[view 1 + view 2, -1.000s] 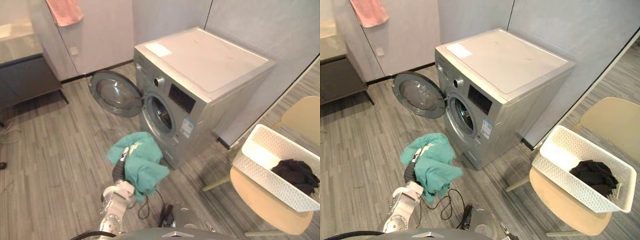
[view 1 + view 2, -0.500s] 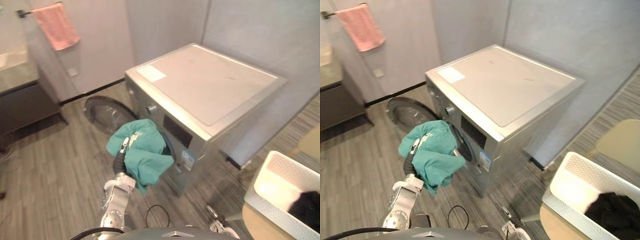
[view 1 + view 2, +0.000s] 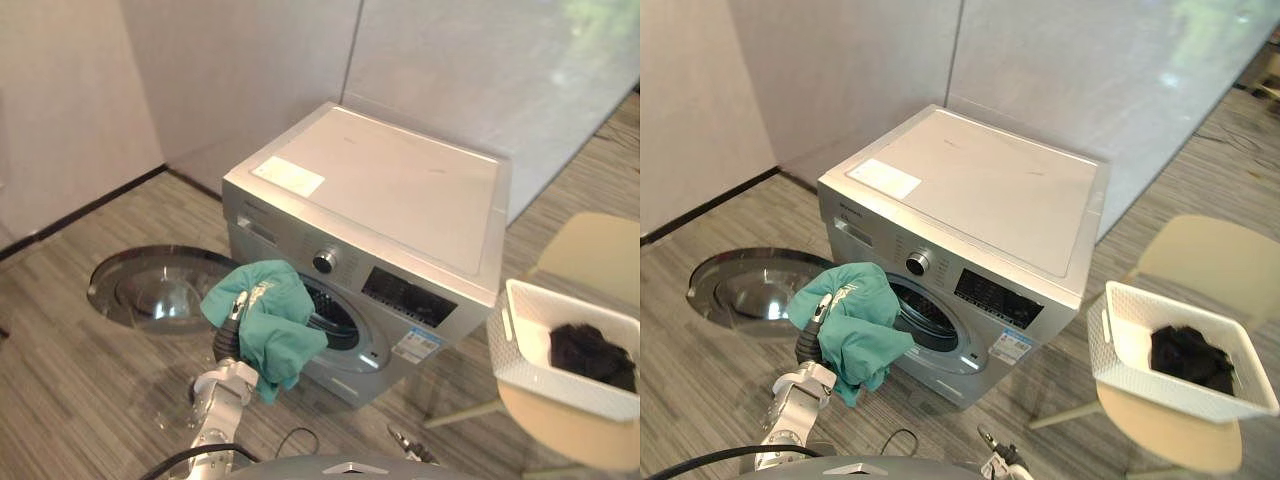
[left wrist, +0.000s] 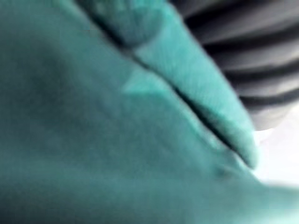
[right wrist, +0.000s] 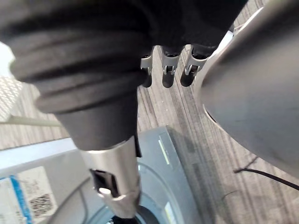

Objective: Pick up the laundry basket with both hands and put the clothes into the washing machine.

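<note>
Silver-rimmed door (image 3: pixel 160 290): swung wide open, low over the floor, left of the washing machine (image 3: pixel 400 190).
Teal garment (image 3: pixel 268 322): draped over the left hand (image 3: pixel 227 340), raised just before the drum opening (image 3: pixel 335 322) (fingers buried in cloth, so I cannot tell how the hand grips).
Right hand (image 5: pixel 170 74): fingers relaxed, holding nothing, low by the machine's front above the plank floor (image 5: pixel 219 158).
White laundry basket (image 3: pixel 520 365): rests on a beige chair (image 3: pixel 585 445) right of the machine, well apart from the left hand.
Dark clothes (image 3: pixel 590 355): one heap inside the basket.
</note>
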`<state>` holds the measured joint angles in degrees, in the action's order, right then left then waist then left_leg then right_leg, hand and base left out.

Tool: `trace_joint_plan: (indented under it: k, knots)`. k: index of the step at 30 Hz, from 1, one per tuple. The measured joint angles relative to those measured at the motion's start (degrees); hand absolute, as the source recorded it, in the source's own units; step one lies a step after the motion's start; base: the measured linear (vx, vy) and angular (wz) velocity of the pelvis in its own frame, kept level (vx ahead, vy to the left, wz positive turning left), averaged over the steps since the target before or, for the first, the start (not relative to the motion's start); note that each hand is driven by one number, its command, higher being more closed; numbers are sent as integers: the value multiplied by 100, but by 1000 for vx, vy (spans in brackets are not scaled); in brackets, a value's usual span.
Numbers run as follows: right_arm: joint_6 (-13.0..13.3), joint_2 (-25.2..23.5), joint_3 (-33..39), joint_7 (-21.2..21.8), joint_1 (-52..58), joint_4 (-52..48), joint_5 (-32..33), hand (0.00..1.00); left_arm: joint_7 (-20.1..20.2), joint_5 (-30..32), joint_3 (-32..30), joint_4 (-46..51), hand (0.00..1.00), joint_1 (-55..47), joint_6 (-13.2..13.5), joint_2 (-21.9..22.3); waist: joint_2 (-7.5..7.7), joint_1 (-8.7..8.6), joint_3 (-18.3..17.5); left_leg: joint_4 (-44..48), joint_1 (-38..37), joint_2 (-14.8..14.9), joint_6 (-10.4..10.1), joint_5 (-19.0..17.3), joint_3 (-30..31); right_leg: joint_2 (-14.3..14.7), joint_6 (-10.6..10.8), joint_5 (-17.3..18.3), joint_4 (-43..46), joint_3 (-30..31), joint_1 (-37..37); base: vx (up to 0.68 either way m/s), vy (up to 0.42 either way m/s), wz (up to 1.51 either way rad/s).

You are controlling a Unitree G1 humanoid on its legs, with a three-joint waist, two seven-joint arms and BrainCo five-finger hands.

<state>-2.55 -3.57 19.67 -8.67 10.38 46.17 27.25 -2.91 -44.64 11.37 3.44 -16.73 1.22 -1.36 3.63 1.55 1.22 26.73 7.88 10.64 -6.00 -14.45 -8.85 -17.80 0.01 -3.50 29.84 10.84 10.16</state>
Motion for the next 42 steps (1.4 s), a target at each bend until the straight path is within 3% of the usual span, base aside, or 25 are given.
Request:
trace_joint_plan:
  k: [1, 4, 6, 7, 8, 10, 11, 14, 17, 19, 20, 21, 22, 23, 24, 27, 28, 29, 30, 31, 32, 34, 35, 42]
  knots:
    - [16, 18, 25, 2, -33, -49, -4, 0, -8, -1, -12, 15, 100, -3, 0, -1, -66, -70, 47, -223, -275, 1, 44, -16, -229, -8, -20, -125, 490, -237, 346, -20, 334, -93]
    - [74, 24, 14, 2, 1, -28, -10, 0, -15, 0, 10, 18, 100, -15, 0, 41, -88, -261, 72, -680, -810, -19, 162, -30, -618, 164, 163, 674, 1582, -1432, 612, -11, 204, -52]
    - [108, 21, 24, 6, -31, -23, -7, 0, -20, 0, 20, 16, 100, -13, 0, 41, -82, -279, 91, -879, -1002, -32, 105, -150, -785, 473, 365, 1112, 1734, -1752, 644, 35, 19, -44]
    - [113, 16, 32, 36, -51, -32, 14, 0, -17, 0, 55, 17, 100, -25, -2, 46, -85, -254, 91, -905, -1025, -24, 71, -189, -923, 718, 458, 1296, 1497, -2038, 640, 62, -82, -43]
    - [110, 20, 26, 52, 2, -20, 37, 0, -13, -1, 93, -8, 100, -26, -7, 82, -96, -272, 96, -907, -1019, -33, 35, -212, -986, 699, 254, 1441, 1023, -2494, 444, 100, -126, -59]
    - [113, 114, 28, 54, -6, -37, 60, 0, -9, -1, 125, -25, 100, 17, -37, 232, -186, -201, 119, -1052, -1006, -2, -19, -148, -1137, 814, 170, 1706, 76, -2953, 73, 100, -131, -48]
    - [115, 170, 48, 52, -26, -34, 60, 0, -9, -1, 122, -33, 100, 104, -73, 335, -327, -255, 206, -1232, -979, -3, -44, -31, -1169, 944, 6, 1731, -355, -2996, -20, 78, -129, -13]
    - [112, 246, 186, 40, 92, -14, 136, 0, 5, -5, 220, -51, 100, 201, -111, 476, -510, -309, 257, -1624, -1133, -3, -28, 279, -1069, 1070, -3, 1698, -579, -3156, -152, 114, -95, 12]
    - [132, 215, 188, 37, 200, -18, 223, 0, 6, -21, 171, -68, 100, 225, -105, 481, -492, -270, 265, -1319, -1141, 85, 96, 426, -917, 1130, 15, 1833, -681, -3263, -467, 94, -82, 21]
    - [170, 191, 191, 39, 223, -26, 278, 0, 12, -22, 144, -69, 100, 236, -108, 480, -497, -305, 340, -435, -871, 228, 93, 236, -676, 1138, 24, 2014, -674, -3410, -680, 55, -46, 48]
    - [165, 200, 178, 45, 243, -27, 276, 0, 37, -21, 92, -48, 100, 169, -108, 482, -454, -268, 406, 681, -401, 413, 157, 226, -489, 1158, 12, 2100, -639, -3470, -805, 58, -1, 17]
    - [165, 225, 169, 48, 253, -36, 271, 0, 45, -20, 34, 19, 100, 45, -108, 477, -544, -159, 451, 1724, 71, 564, 352, 411, -205, 1210, -15, 2220, -510, -3444, -846, 58, 9, -3]
    - [162, 254, 133, 48, 252, -45, 266, 0, 45, -20, -19, 67, 100, -27, -107, 472, -607, -129, 473, 2153, 293, 623, 356, 584, -70, 1218, -23, 2274, -411, -3425, -840, 108, 41, -21]
    - [154, 280, 87, 48, 232, -50, 262, 0, 41, -19, -107, 94, 100, -106, -108, 463, -482, -88, 505, 2681, 615, 653, 326, 896, 103, 1201, -53, 2345, -302, -3371, -843, 121, 82, -28]
    - [150, 288, 54, 44, 173, -127, 257, 0, 27, -18, -168, 98, 100, -156, -111, 456, -490, 0, 527, 3095, 897, 648, 261, 931, 242, 1150, -95, 2386, -259, -3327, -831, 194, 148, -30]
    - [101, 310, -161, -8, 31, -379, 169, 0, -6, -13, -234, 206, 100, -158, -117, 447, -426, 4, 714, 2490, 1156, 372, 308, 183, 181, 958, -53, 2368, -293, -3136, -785, 152, 147, -29]
    - [92, 316, -255, -14, -78, -464, 153, 0, -4, -13, -222, 277, 100, -186, -118, 454, -374, 81, 740, 1600, 1117, 266, 305, 96, 81, 873, 35, 2337, -259, -2954, -615, 105, 204, -80]
    - [110, 405, -495, -8, -140, -553, 147, 0, 3, -14, -192, 315, 100, -221, -114, 461, -449, 134, 734, 437, 951, 202, 292, 542, 69, 910, 194, 2360, -152, -2721, -395, 106, 228, -90]
    - [103, 426, -585, -6, -255, -559, 120, 0, 14, -15, -200, 309, 100, -245, -114, 460, -480, 163, 774, 349, 874, 191, 49, 322, 78, 894, 278, 2412, -20, -2603, -286, 119, 267, -61]
    - [91, 359, -783, -5, -528, -583, 11, 0, 8, -25, -257, 310, 100, -151, -116, 350, -284, 71, 1024, 433, 938, 90, 89, 253, -44, 735, 352, 2448, 179, -2477, -83, 79, 219, -43]
    - [83, 272, -1015, 3, -720, -708, -72, 0, -2, -32, -280, 345, 100, -97, -111, 269, -151, 110, 1206, 626, 1169, 69, 189, 179, -145, 662, 361, 2443, 346, -2346, 199, 61, 220, -26]
    - [90, 162, -1157, -5, -887, -883, -71, 0, -9, -30, -214, 345, 100, -30, -121, 171, -78, 150, 1368, 854, 1522, 57, 260, 138, -213, 603, 367, 2440, 505, -2262, 548, 19, 146, -12]
    - [96, 164, -1304, 5, -1078, -972, -62, 0, -13, -24, -209, 344, 100, 9, -133, 164, -91, 162, 1680, 978, 1668, 15, 285, 123, -207, 553, 367, 2440, 582, -2248, 666, 7, 92, 3]
    - [150, 314, -1512, -29, -1261, -1384, -47, 0, -25, -9, 69, 194, 100, 241, -135, 150, -271, 186, 2206, 1749, 2852, 84, 313, -164, -16, 401, 454, 2797, 1562, -2260, 1827, -73, 29, 7]
